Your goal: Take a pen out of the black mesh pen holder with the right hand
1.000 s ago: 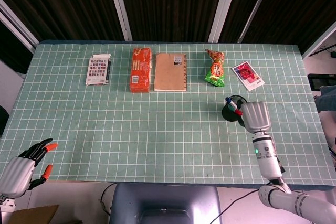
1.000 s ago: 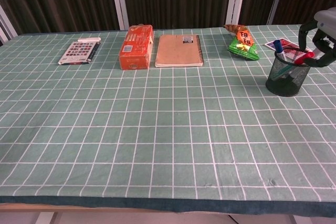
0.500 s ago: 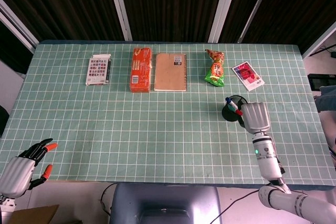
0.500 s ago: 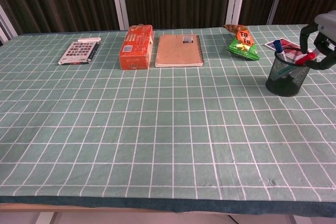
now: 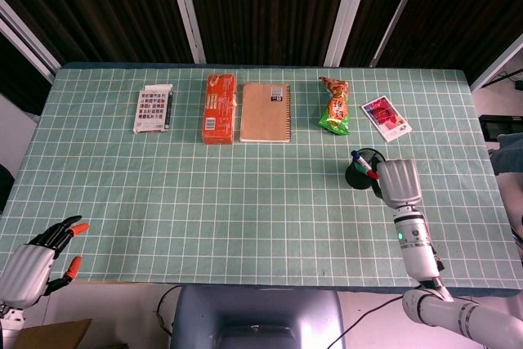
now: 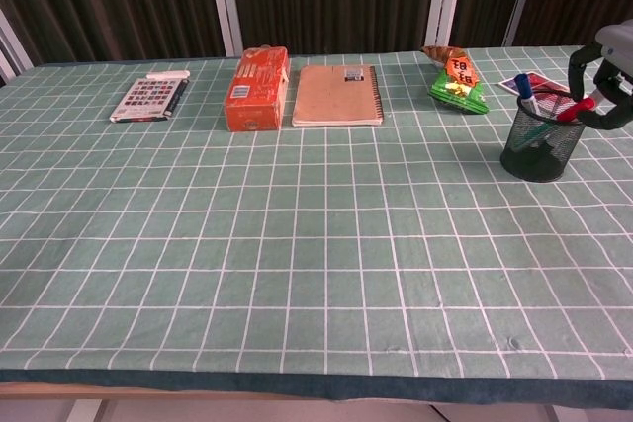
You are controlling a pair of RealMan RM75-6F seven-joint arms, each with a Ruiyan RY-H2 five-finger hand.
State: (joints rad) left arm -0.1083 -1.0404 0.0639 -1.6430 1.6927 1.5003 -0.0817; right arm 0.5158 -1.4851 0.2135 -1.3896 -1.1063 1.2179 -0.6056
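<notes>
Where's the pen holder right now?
The pen holder sits on the table's right side in both views, in front of the snack bag, with the right robot hand at its rim.

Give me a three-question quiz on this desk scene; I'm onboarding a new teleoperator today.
1. True or false: the orange box lies right of the notebook.
2. Which hand is at the black mesh pen holder: A) left hand B) right hand
3. Fill in: the snack packet lies between the notebook and the ____ card.

Key: 1 false; 2 B; 3 red.
</notes>
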